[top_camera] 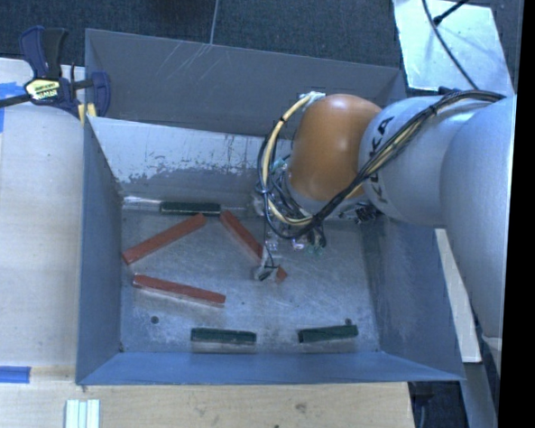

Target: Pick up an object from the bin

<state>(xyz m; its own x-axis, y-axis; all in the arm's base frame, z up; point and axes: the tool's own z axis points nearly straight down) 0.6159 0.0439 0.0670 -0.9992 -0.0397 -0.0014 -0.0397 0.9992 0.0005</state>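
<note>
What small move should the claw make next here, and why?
Probably ease the claw straight down a touch: it sits at the lower end of the slanted red-brown stick near the middle of the bin, and I cannot tell whether they touch. The nearest dark green stick lies well apart, so nothing crowds that end.
</note>
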